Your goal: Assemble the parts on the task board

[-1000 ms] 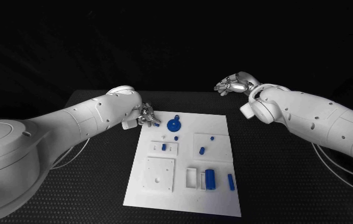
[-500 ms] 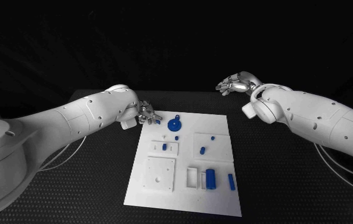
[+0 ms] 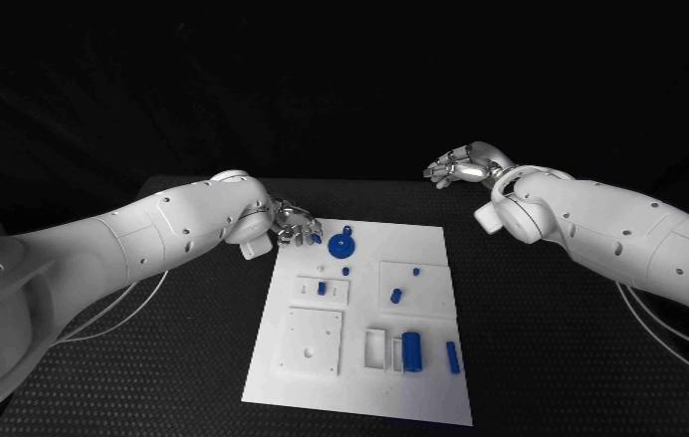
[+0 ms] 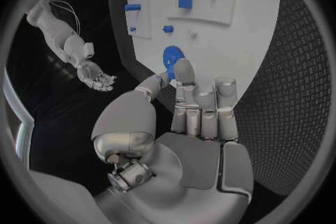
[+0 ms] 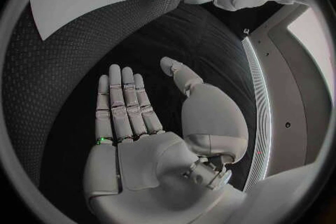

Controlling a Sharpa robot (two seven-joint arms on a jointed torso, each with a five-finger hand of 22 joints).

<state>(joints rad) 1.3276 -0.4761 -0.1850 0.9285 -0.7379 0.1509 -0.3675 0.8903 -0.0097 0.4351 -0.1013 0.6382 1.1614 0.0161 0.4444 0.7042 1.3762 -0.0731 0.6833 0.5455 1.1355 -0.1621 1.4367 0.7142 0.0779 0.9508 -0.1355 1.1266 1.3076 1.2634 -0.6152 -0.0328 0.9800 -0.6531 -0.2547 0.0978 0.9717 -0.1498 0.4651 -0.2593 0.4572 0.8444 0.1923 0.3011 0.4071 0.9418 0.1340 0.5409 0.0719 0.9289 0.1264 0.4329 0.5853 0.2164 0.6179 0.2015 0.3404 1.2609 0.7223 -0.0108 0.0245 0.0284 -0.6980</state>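
Round blue part (image 3: pixel 341 247) just beside left hand (image 3: pixel 295 225) fingers (image 4: pixel 185 75), ungrasped.

Head camera above task board (image 3: pixel 359 318); 2 wrist cameras behind palms, only the left toward it.

A flat white rectangular task board (image 3: pixel 431 357) lies on the black table, its long side running away from the robot. Near its far end rests a round blue disc-shaped part (image 3: pixel 341 246) with a small tab on its far side. Toward the middle sit raised white square plates bearing small blue pegs (image 3: pixel 395 295). At the near end, a blue cylinder (image 3: pixel 411 348) lies in a white tray, and a slim blue rod (image 3: pixel 451 356) lies just beside it.
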